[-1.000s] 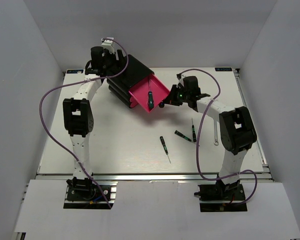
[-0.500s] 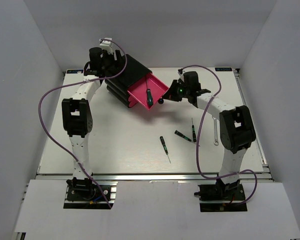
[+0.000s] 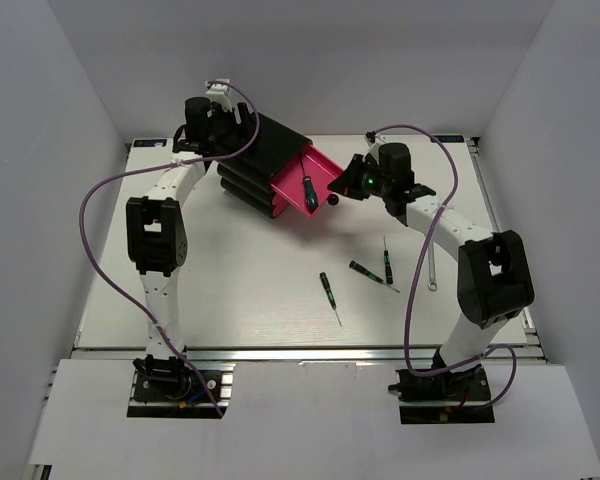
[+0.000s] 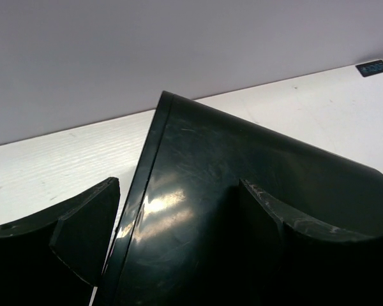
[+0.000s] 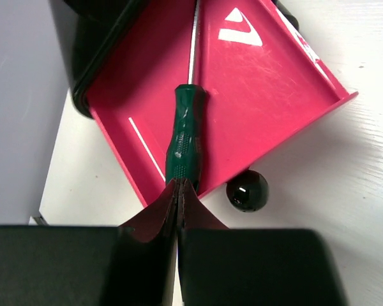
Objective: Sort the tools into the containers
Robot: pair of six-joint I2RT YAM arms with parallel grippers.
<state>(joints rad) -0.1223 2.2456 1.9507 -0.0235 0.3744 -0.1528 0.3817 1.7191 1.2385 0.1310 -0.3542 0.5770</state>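
One large screwdriver (image 3: 305, 193), three precision screwdrivers (image 3: 326, 291) (image 3: 364, 270) (image 3: 386, 262), one wrench (image 3: 432, 268), one open drawer (image 3: 298, 168).

White table (image 3: 230, 290) carries black drawer casing (image 3: 248, 170), three precision screwdrivers (image 3: 327, 293) (image 3: 366, 271) (image 3: 386, 259), silver wrench (image 3: 432, 267).

A green-and-black-handled screwdriver (image 3: 307, 189) lies in the open pink plastic drawer (image 3: 319, 166) of the rounded black casing (image 3: 255, 160) near the tabletop's (image 3: 230, 270) far edge; three thin black precision screwdrivers (image 3: 365, 270) lie nearer the middle.
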